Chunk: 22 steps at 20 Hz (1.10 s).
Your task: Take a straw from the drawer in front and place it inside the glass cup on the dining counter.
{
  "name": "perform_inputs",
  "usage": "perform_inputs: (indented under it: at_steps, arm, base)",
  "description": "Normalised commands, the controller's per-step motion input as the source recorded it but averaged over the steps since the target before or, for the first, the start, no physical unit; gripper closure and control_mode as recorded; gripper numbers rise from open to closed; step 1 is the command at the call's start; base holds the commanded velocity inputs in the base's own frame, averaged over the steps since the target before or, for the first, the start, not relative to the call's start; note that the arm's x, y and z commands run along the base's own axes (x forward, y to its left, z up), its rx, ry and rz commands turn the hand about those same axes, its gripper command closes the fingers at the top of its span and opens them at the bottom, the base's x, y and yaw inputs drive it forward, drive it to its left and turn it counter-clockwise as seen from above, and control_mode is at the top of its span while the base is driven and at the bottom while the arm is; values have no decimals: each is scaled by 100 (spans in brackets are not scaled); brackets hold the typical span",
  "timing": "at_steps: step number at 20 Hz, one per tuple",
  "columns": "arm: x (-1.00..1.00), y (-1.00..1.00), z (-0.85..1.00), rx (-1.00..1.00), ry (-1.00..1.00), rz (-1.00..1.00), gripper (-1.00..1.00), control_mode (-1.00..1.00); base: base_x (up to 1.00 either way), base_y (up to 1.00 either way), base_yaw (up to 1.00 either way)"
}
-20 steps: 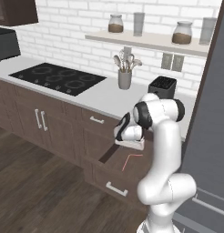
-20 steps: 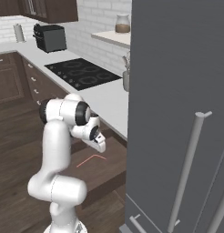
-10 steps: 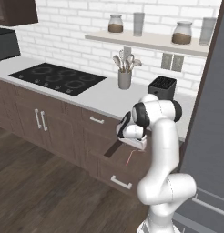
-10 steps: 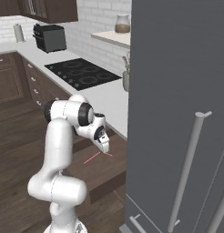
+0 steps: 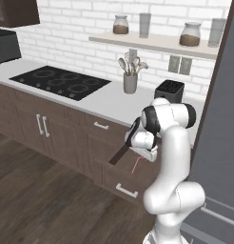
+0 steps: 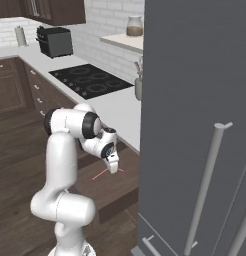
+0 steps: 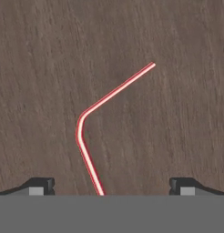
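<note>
Straw [image 7: 93,118], red-pink and bent, lay on the wooden floor of the pulled-out drawer [image 5: 120,167]; above it hung the gripper [image 7: 111,187], its fingers spread wide, holding nothing.

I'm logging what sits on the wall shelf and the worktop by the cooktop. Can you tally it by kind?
Jars with brown contents: 2
Grey tumblers: 2
Utensil holder: 1
Black toaster: 1
Slotted black block: 1
Total: 7

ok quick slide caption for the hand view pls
Open gripper poised above a bent red-pink straw lying on the dark wooden floor of the open drawer.
</note>
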Motion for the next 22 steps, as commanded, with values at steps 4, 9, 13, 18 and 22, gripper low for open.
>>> perform_inputs:
  at_steps: [4,9,13,18,22]
  arm:
    - [38,0,0,0,-2,-6,-100,-100]
    - [50,0,-1,0,0,-3,-100,-100]
    - [17,-12,-6,0,0,-3,-100,-100]
    - [5,-7,-17,0,0,-5,-100,-100]
    - [-13,-4,-9,0,0,-6,-100,-100]
  base:
    - [0,0,0]
    - [0,0,0]
    - [0,0,0]
    - [0,0,0]
    - [0,0,0]
